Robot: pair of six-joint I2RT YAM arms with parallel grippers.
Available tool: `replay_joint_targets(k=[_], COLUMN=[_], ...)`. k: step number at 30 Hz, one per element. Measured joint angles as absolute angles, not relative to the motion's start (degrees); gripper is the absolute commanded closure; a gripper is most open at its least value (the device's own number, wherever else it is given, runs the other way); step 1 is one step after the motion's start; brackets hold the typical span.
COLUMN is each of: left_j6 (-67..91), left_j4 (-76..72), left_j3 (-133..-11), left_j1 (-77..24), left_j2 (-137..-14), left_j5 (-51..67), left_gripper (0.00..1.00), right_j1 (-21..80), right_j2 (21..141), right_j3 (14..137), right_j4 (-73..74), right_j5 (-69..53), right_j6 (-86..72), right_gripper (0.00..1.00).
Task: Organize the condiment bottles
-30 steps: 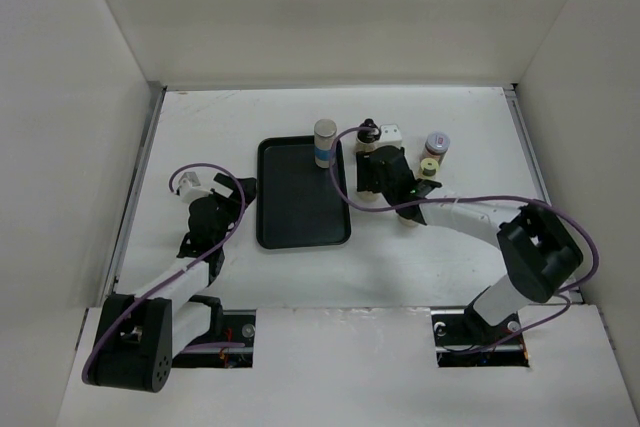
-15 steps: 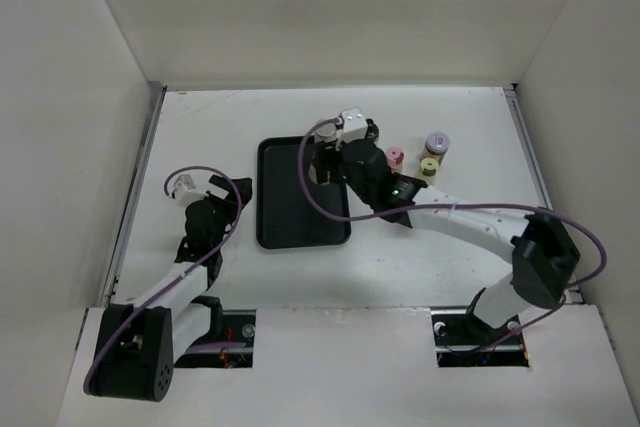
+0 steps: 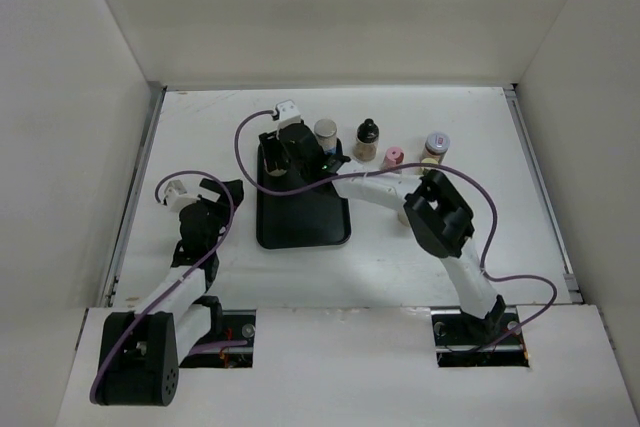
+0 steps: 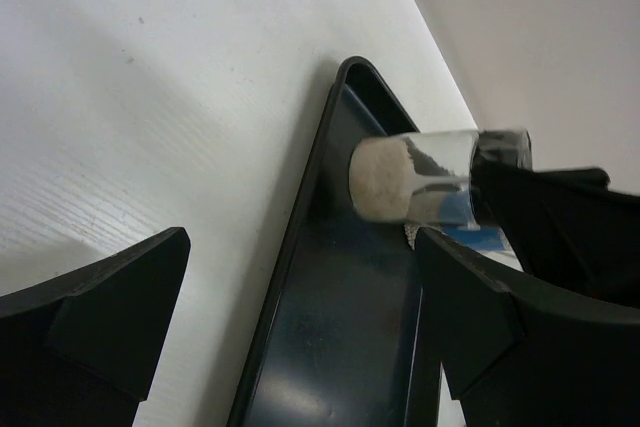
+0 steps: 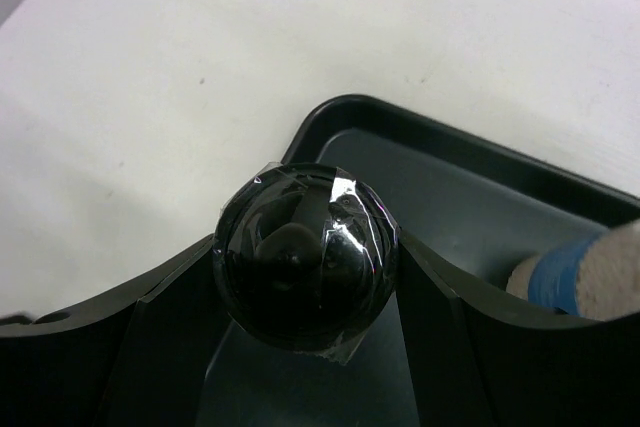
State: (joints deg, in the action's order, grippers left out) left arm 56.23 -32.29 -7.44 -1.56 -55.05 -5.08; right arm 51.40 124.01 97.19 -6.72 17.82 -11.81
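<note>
A: Where is the right gripper?

B: Reached across to the far left corner of the black tray; the tray lies left of centre on the tabletop, nearer the far edge than the near one.

A: Clenched?

B: Yes; its fingers press on both sides of the held spice bottle, just under a glossy black cap with clear tape over it.

A: Is that bottle standing on the tray?

B: I cannot tell; the top view hides it under the wrist; the left wrist view shows its pale round base and tan contents close to the tray's rim, but not whether it touches the floor.

A: The other bottles?

B: The tall blue-banded bottle stands upright at the tray's far right corner; the right wrist view cuts it off at the frame's edge; to its right, off the tray, a row runs along the far side of the table: a black-capped bottle, a pink-capped bottle, a lilac-capped bottle.

A: Any more?

B: Something small sits just beside the lilac one, partly behind the right arm's elbow; too hidden to name.

A: And the left gripper?

B: Released; its fingers are spread wide with nothing between them; it hangs over bare table to the left of the tray, toward the left edge, facing the tray's long side.
</note>
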Motion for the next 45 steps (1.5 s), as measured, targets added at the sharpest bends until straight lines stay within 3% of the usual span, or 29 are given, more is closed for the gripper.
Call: replay_joint_targets(k=[9, 14, 17, 22, 24, 29, 32, 34, 37, 39, 45], left_j6=[56.29, 56.29, 56.29, 56.27, 56.27, 56.27, 56.29, 56.29, 56.29, 56.29, 56.29], left_j4=[-32.29, -32.29, -32.29, -32.29, -32.29, -32.29, -32.32, -32.34, -32.34, -32.25, -32.34], left_j3=[-7.44, -7.44, -7.44, -7.44, -7.44, -7.44, -7.44, -7.44, -7.46, -7.46, -7.46], left_j1=[-1.56, -1.56, -1.56, -1.56, -1.58, -1.63, -2.02, -2.44, -3.03, -3.16, -4.14], left_j2=[-56.05, -56.07, -56.07, -56.05, -56.03, -55.94, -55.94, -56.01, -56.64, -56.86, -57.21], left_j5=[-4.78, -4.73, -4.69, -4.69, -4.69, -4.67, -4.71, -4.75, -4.78, -4.78, -5.39], left_gripper=[0.0, 0.0, 0.0, 0.0, 0.0, 0.0, 0.0, 0.0, 0.0, 0.0, 0.0], right_j1=[49.43, 49.56, 49.56, 49.82, 50.28, 51.7, 51.09, 48.95, 45.08, 43.9, 40.97], right_j2=[130.96, 132.73, 132.73, 128.03, 121.78, 96.55, 79.79, 70.7, 61.71, 57.69, 55.29], right_j3=[106.06, 106.83, 107.11, 102.83, 97.06, 75.94, 62.7, 54.7, 44.82, 39.83, 36.67], right_j4=[-4.62, -4.54, -4.84, -5.5, -7.09, -15.99, -21.78, -23.0, -19.51, -14.59, -1.08], right_j5=[17.78, 18.2, 18.24, 18.22, 18.22, 20.53, 25.3, 30.02, 37.93, 42.04, 46.11], right_j6=[-11.11, -11.25, -11.14, -10.66, -10.35, -9.74, -11.0, -12.36, -14.61, -15.94, -20.4], right_gripper=[0.41, 0.15, 0.08, 0.07, 0.15, 0.72, 0.76, 0.65, 0.28, 0.12, 0.0])
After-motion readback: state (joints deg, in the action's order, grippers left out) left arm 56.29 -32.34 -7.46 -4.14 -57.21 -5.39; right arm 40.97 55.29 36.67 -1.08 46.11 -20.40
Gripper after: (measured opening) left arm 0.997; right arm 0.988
